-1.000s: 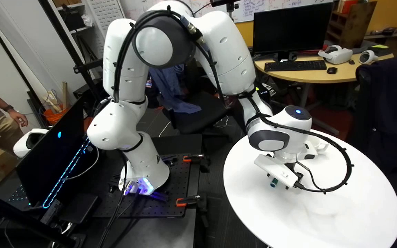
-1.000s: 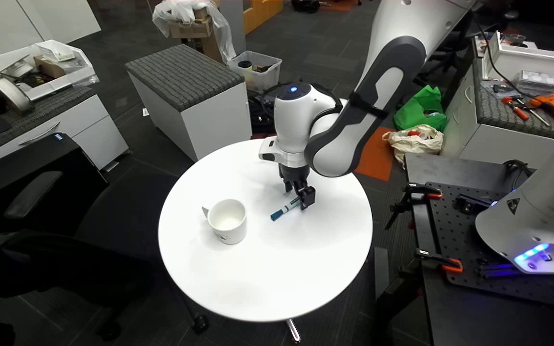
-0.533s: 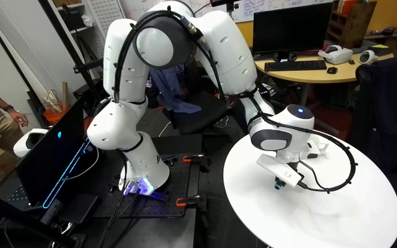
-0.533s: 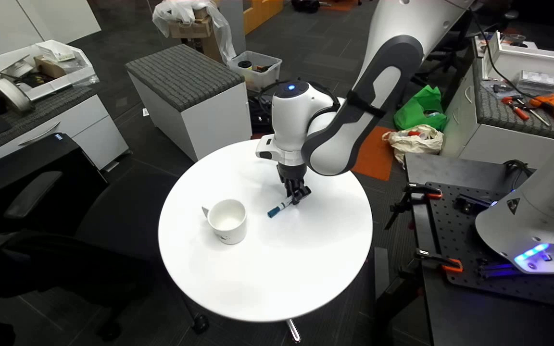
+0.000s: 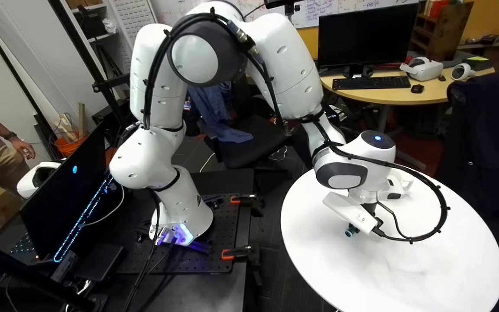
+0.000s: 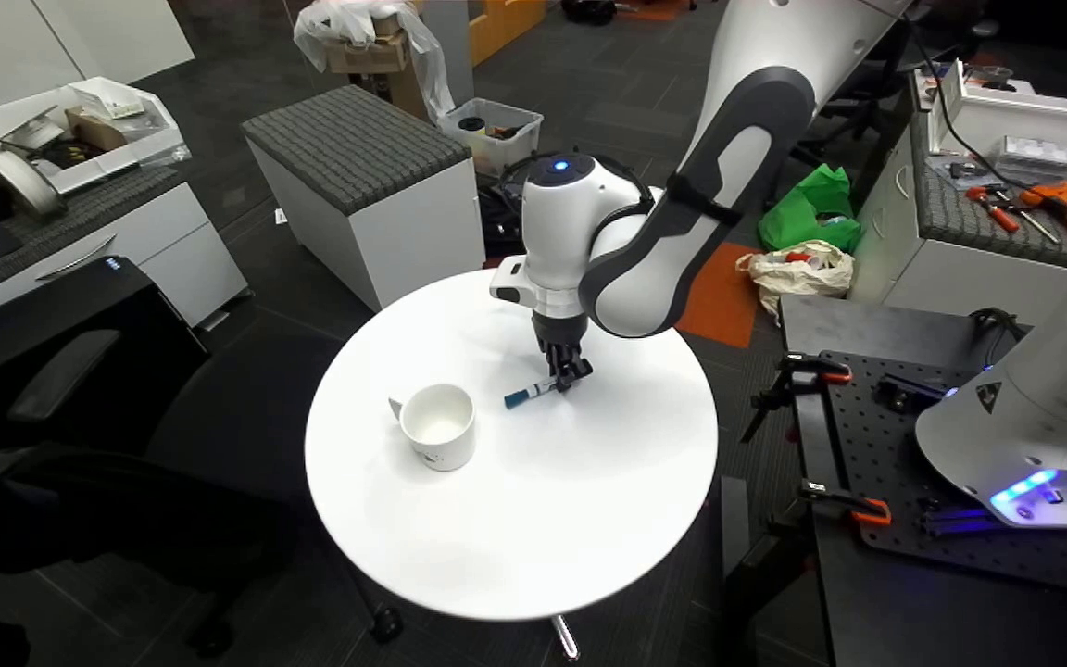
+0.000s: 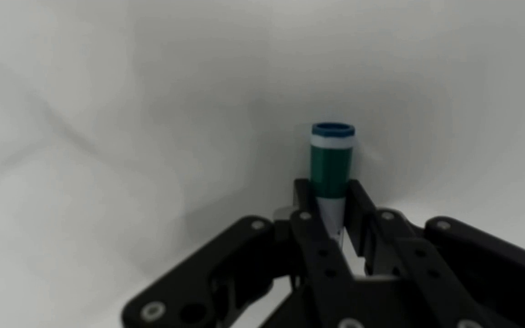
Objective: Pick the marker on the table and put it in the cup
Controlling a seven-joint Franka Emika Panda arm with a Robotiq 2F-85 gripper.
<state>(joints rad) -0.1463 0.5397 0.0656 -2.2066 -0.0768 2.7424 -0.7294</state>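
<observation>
2 fingers (image 7: 359, 214) fill the bottom of the wrist view, and from where I stand they look clamped on the marker (image 7: 331, 171), 1 pressed to each side of its barrel. The gripper (image 7: 330, 187) seems squarely set, so I reckon the step in hand is the lift: hold the squeeze firm and rise straight up, no twisting. The marker's long axis runs nearly straight up that view, its blue-ringed end poking out past the fingertips.

In an exterior view, the marker sits at the fingertips, just over the table (image 6: 533, 519) or on it, I can't tell which, near the cup (image 6: 447, 451). Its long axis looks close to level, dark blue end pointing roughly at the cup. That end ought to clear the rim before any sideways move; then I'd tip it down, since a marker released level would likely bridge the mouth.

In an exterior view, a white box (image 5: 350, 212) hides the grip. Only the teal end shows, pointing toward the lower left, away from the half-hidden cup.
</observation>
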